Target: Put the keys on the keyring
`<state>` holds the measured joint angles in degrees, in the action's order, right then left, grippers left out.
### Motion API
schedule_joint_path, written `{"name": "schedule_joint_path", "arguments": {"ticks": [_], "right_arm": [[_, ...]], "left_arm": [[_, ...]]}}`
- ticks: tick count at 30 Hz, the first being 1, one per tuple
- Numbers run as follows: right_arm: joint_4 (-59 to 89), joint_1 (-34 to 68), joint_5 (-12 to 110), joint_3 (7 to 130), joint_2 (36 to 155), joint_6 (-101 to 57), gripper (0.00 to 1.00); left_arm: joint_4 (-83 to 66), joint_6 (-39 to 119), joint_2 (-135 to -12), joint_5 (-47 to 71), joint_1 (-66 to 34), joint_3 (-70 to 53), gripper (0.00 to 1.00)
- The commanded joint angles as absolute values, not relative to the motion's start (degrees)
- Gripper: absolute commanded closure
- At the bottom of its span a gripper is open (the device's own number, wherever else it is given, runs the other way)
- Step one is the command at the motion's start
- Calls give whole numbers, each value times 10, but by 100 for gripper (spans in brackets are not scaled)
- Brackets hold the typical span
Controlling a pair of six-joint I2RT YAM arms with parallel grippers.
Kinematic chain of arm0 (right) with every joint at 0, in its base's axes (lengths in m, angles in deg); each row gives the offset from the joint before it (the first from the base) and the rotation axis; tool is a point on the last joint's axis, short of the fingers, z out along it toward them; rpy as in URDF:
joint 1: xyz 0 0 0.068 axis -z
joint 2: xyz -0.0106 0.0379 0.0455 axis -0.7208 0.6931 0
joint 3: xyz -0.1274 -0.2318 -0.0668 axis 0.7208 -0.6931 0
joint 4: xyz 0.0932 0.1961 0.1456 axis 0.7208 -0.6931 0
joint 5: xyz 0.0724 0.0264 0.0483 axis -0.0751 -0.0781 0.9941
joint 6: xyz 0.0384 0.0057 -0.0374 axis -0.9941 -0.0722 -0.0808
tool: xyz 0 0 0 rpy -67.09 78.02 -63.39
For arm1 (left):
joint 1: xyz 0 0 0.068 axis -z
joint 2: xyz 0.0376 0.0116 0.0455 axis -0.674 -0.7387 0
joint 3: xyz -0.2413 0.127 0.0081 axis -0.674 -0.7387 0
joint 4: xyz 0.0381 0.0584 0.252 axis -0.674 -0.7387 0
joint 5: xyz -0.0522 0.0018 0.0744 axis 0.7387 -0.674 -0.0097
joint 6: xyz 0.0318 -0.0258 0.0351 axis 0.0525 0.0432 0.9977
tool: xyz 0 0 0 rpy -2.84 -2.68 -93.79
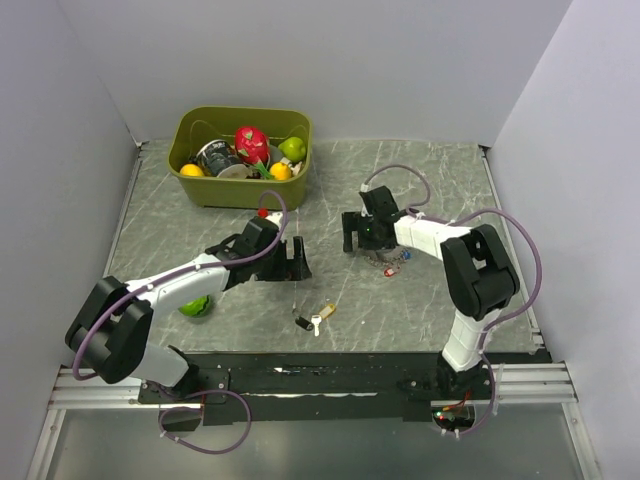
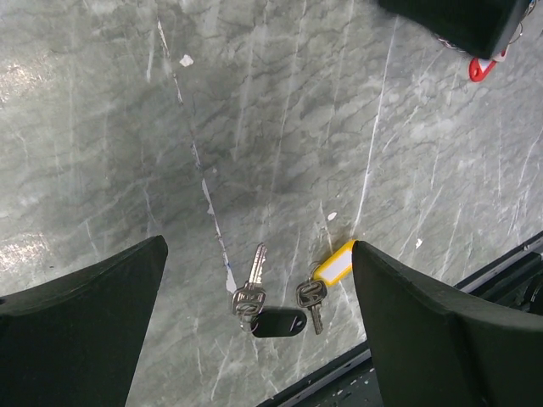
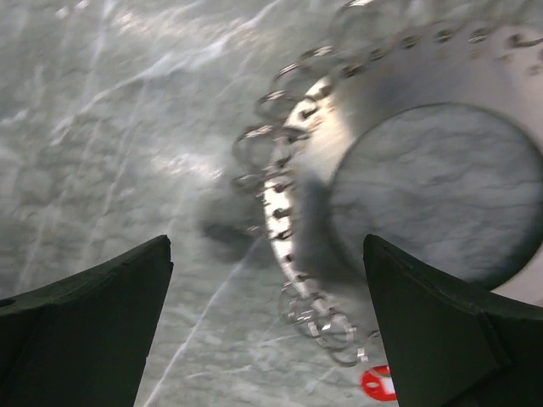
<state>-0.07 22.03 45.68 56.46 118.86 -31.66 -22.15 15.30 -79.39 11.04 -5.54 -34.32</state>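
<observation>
I am watching the left gripper (image 1: 297,258) hanging over the middle of the table (image 1: 430,170), its fingers (image 2: 76,331) spread wide and pinching nothing. Through the left wrist camera I am looking down between them at the keys (image 2: 252,280), which are lying in a small cluster close to the near edge, about midway along it. One silver key is pointing away from that edge with a black tag (image 2: 280,322) touching its head. A second, shorter key is sitting just beside it, next to a yellow tag (image 2: 335,264). The fingers are standing apart from the cluster, and nothing is touching the keys.

The right gripper (image 1: 350,238) is reaching in from the right side, also with its fingers (image 3: 450,331) parted and nothing pinched. In its wrist view I am seeing the keyring (image 3: 288,212) lying flat on the table right of centre, toward the right edge. It is showing as a grey metal ring with small loops strung along its rim and a red tag (image 3: 377,383) at the bottom. I cannot tell whether the fingers are touching it.

A green bin (image 1: 240,190) holding fruit (image 1: 252,143) is sitting against the far edge, left of centre, and a green ball (image 1: 197,306) is resting beside the left arm, toward the left edge.
</observation>
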Motion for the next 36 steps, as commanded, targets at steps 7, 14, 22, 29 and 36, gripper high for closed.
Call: {"name": "schedule_joint_path", "arguments": {"ticks": [7,14,22,29,36], "right_arm": [[13,100,640,509,1132,-416,0],[-51,101,500,569,1031,-412,0],[-57,176,465,528,996,-390,0],[-49,191,464,471,1000,-380,3],[-8,197,482,428,1010,-396,14]], "left_arm": [[-213,160,-787,92,-55,-338,4],[-216,163,-781,88,-55,-326,4],[-182,143,-830,144,-55,-314,1],[-142,113,-915,210,-55,-287,21],[-147,126,-992,233,-42,-247,35]]}}
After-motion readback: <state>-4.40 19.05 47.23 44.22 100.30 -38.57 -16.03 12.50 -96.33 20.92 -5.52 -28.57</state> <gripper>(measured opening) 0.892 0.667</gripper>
